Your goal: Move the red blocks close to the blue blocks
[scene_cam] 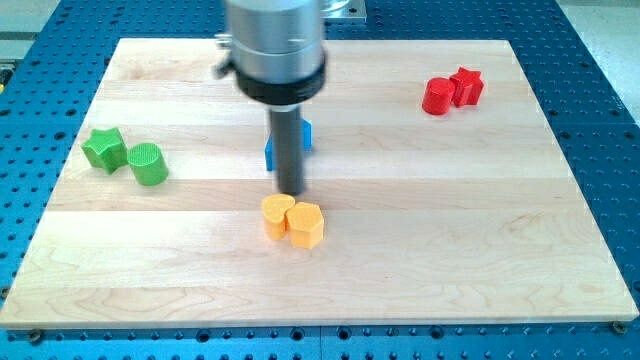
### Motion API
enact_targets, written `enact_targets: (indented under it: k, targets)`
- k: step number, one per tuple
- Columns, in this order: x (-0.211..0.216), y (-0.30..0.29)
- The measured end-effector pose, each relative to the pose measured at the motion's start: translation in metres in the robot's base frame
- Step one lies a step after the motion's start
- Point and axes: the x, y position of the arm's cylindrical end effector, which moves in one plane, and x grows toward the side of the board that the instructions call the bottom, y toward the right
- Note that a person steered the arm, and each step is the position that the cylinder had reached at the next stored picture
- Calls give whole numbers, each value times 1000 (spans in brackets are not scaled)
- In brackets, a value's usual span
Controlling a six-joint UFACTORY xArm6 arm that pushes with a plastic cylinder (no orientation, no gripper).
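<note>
Blocks lie scattered on the wooden board (400, 240). My tip (290, 192) has no fingers to open or close; it stands just behind the yellow heart (277, 214) and yellow hexagon (306, 224). My rod hides most of the blue blocks (305, 136). Red cylinder (437, 96) and red star (466, 86) touch, well apart at the view's upper right. Green star (103, 148) and green cylinder (148, 164) sit left.

Wooden board (400, 210) with green (125, 157), red (452, 92), yellow (294, 220), blue blocks (305, 136).
</note>
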Motion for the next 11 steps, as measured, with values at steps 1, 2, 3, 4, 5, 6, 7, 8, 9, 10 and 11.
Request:
enact_targets:
  k: [1, 2, 3, 4, 5, 6, 7, 8, 9, 10, 11]
  targets:
    - [-42, 86]
    - [-91, 166]
    - [-121, 198]
    - [-135, 229]
    - [-152, 265]
    - [-179, 288]
    - [-177, 244]
    - [-155, 179]
    - [-129, 130]
    - [-113, 132]
    - [-76, 102]
